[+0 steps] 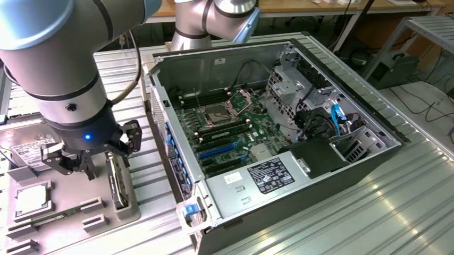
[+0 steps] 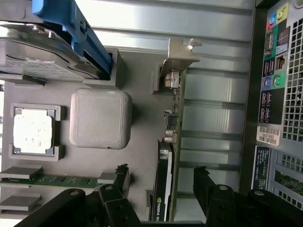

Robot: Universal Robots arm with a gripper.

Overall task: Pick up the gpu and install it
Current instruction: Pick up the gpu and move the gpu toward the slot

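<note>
Dull sheet metal and matt grey plastic on a ribbed metal bench

The computer case (image 1: 234,204) is bare grey sheet metal, dull in finish, and the ribbed metal table (image 1: 369,212) under it catches a soft sheen. At nine o'clock from the case in the exterior view, a finely textured tray (image 2: 142,118) of matt grey plastic carries the gpu (image 2: 165,184), its bracket bright silver metal and its face glossy black. The gripper (image 1: 99,159) has matt black plastic fingers (image 2: 213,198). The arm (image 1: 64,69) is smooth silvery metal.
</note>
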